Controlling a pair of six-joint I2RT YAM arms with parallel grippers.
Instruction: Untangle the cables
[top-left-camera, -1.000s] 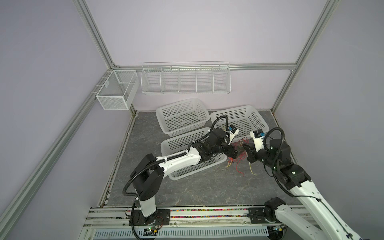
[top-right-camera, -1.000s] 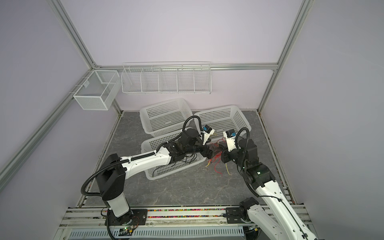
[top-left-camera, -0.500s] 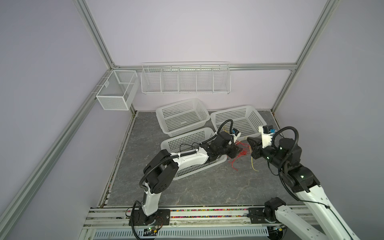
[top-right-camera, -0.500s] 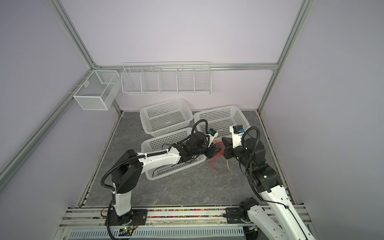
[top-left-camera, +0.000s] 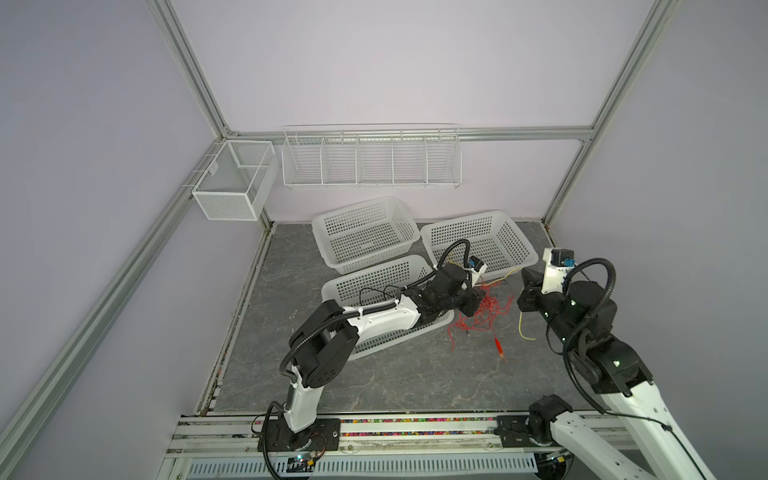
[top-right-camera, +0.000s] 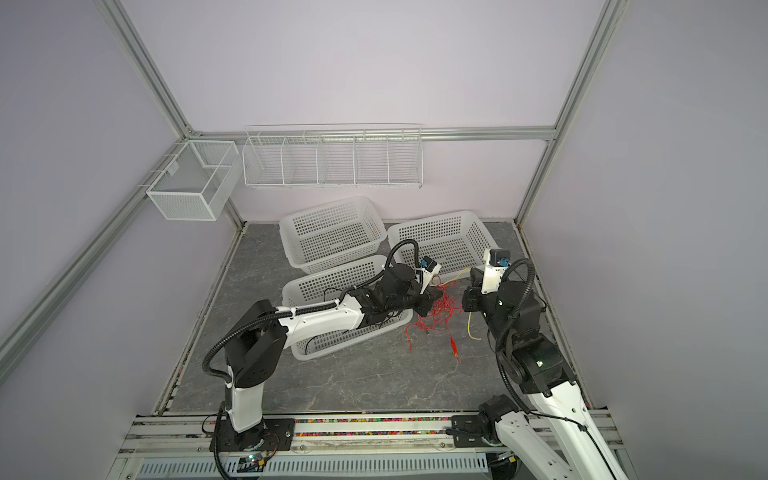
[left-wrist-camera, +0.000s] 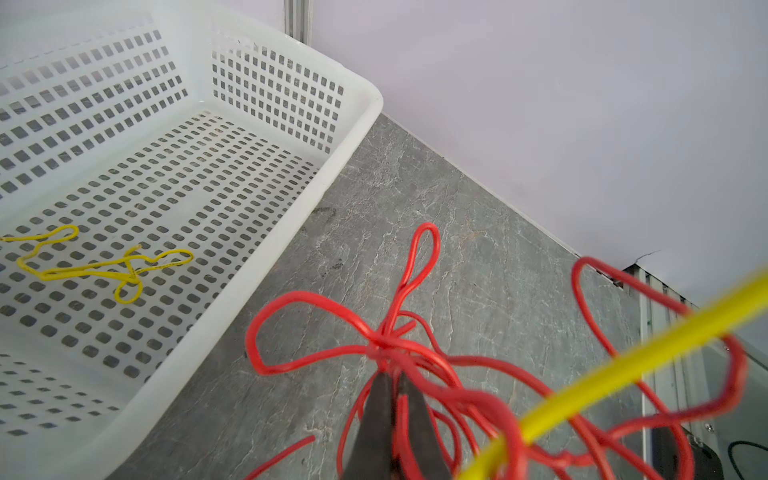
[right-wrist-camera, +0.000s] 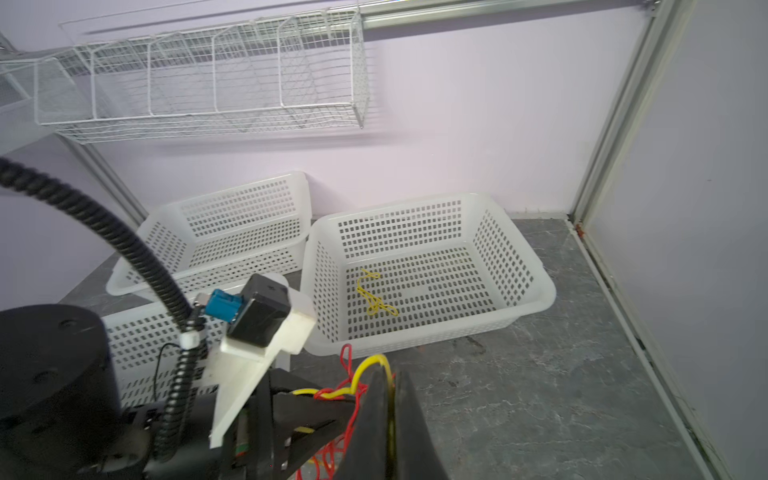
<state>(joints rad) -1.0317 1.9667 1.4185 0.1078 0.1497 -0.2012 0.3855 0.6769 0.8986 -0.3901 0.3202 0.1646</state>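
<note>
The black left gripper (left-wrist-camera: 392, 376) is pinching a knot of thin red cables (left-wrist-camera: 380, 350); a blurred yellow cable (left-wrist-camera: 648, 357) is crossing them, and a crinkled yellow wire (left-wrist-camera: 104, 266) is lying in the white perforated plastic basket (left-wrist-camera: 353, 137).

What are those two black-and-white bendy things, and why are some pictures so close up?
They are two robot arms with pinching grippers. Two pictures look down from above; the close-up ones come from a little camera on each arm's wrist. On the grey table lie three white baskets and a tangle of red cables. The left gripper is pinched shut on the red cables. The right gripper is shut on a yellow cable. A loose yellow cable lies in the right-hand basket.
</note>
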